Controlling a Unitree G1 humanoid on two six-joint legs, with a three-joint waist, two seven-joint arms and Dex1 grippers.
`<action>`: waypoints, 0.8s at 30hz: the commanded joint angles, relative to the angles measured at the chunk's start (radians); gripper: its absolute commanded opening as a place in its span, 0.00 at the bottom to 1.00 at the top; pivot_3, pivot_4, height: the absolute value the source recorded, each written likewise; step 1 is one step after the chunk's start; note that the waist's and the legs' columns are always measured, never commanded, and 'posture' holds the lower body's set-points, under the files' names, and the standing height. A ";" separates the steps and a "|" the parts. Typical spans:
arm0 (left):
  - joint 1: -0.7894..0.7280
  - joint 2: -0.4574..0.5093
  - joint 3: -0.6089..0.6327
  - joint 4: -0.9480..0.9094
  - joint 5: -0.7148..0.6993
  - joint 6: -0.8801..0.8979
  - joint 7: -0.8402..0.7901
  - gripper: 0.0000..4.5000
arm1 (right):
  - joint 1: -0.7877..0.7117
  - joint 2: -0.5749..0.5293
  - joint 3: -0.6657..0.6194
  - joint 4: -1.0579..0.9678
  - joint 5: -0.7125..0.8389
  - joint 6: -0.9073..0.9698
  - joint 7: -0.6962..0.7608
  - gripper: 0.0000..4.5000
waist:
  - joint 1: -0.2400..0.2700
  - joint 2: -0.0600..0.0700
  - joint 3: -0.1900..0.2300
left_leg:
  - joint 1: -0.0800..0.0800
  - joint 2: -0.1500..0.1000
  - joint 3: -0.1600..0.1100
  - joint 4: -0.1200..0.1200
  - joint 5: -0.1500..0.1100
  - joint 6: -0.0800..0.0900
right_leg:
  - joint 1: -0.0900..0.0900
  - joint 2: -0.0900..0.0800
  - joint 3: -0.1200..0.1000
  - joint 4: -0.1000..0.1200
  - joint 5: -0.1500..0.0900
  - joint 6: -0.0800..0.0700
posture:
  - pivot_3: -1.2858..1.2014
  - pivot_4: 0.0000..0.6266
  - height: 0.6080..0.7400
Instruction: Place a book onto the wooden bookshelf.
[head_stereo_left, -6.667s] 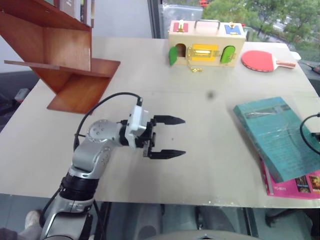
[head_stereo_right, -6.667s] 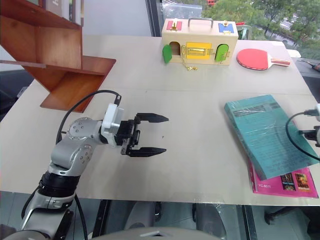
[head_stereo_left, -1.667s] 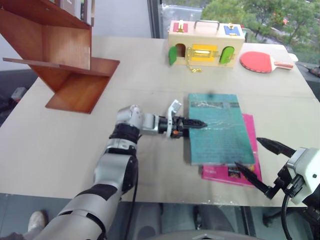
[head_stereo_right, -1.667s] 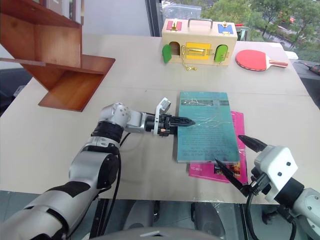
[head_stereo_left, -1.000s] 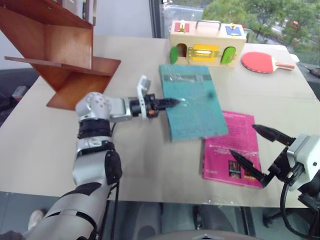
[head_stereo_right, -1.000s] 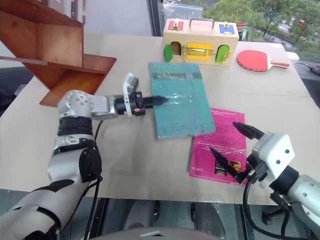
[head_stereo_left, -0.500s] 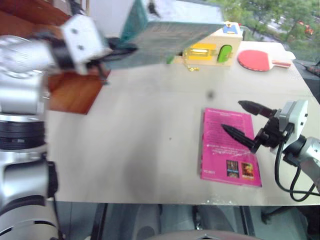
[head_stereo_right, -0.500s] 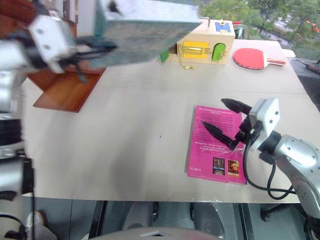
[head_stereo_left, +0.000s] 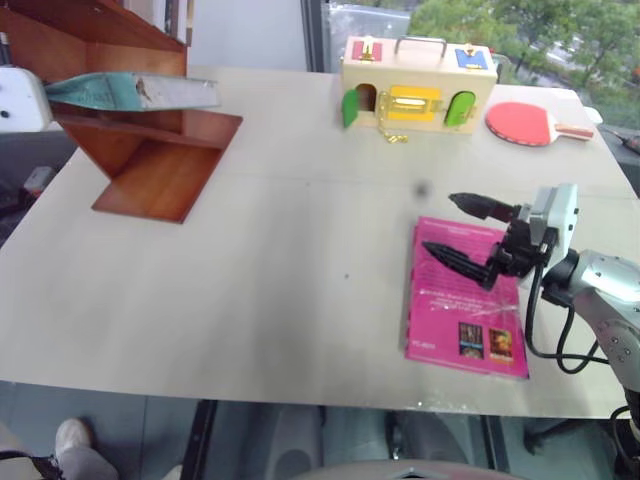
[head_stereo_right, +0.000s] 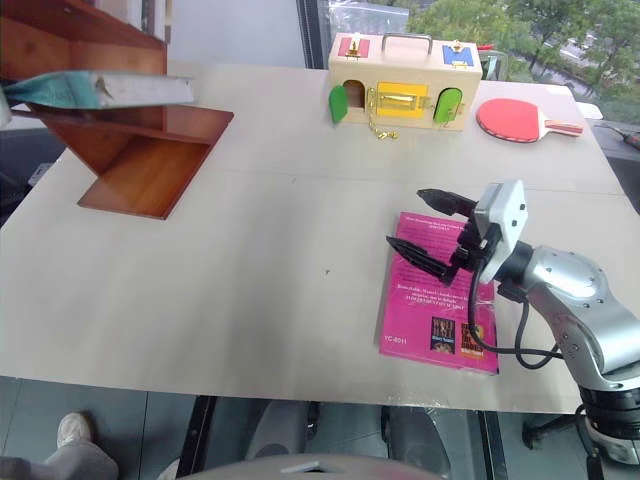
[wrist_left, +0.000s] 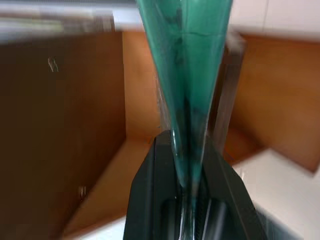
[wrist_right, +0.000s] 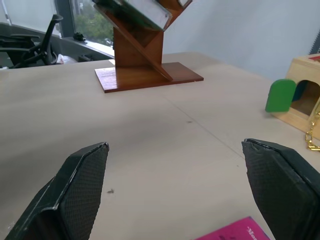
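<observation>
Gripping the teal-green book (wrist_left: 186, 75) by its edge, the left gripper (wrist_left: 187, 200) has its two black fingers (wrist_left: 150, 200) clamped tight on the glossy, plastic-wrapped cover, and straight ahead of it is polished reddish-brown wood. That's the wooden bookshelf (head_stereo_left: 150, 160), all slanted boards and an angular base, and the book is up in the air, lying flat across its front at the level of the upper slanted board; whether it touches the wood I can't make out. Its pale page edge (head_stereo_left: 175, 93) faces the bench's middle. In the head views the left arm is cut off by the frame, just a scrap of white housing beside the book's end.

Over to the right gripper (head_stereo_right: 433, 234): spread wide, gripping nothing, textured black pads (wrist_right: 82, 185) far apart, hanging over the magenta-pink book (head_stereo_right: 440, 300), which lies flat on the pale matte bench (head_stereo_left: 270, 280) right beneath it. Far ahead of that gripper across the bench stands the bookshelf. Off to its side near the bench's far edge sit a pale wooden toy box (head_stereo_left: 418, 85) with green arched doors and a red paddle (head_stereo_left: 525, 122).
</observation>
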 joint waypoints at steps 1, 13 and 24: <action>-0.083 0.020 -0.056 0.113 0.109 0.025 0.102 0.19 | -0.011 0.015 -0.007 -0.058 -0.001 0.004 -0.011 1.00 | -0.012 0.000 0.000 | 0.000 0.000 0.000 0.000 0.000 0.000 | 0.000 0.000 0.000 0.001 0.000 0.000 | 0.52 0.24 1.00; 0.223 -0.013 0.401 0.031 -0.609 -0.055 -0.380 0.66 | -0.084 0.073 0.025 -0.029 -0.011 -0.004 0.036 1.00 | -0.027 0.000 0.001 | 0.001 0.002 0.002 -0.001 0.000 0.000 | -0.001 0.000 0.001 0.002 0.000 0.000 | 0.52 0.24 1.00; 1.294 -0.514 0.656 -1.485 -0.956 0.571 0.166 0.66 | -0.235 0.093 -0.012 0.022 0.048 -0.034 0.143 1.00 | -0.020 -0.001 -0.001 | 0.003 0.002 0.000 0.007 0.000 0.000 | 0.003 -0.004 -0.002 0.012 0.000 -0.001 | 0.52 0.24 1.00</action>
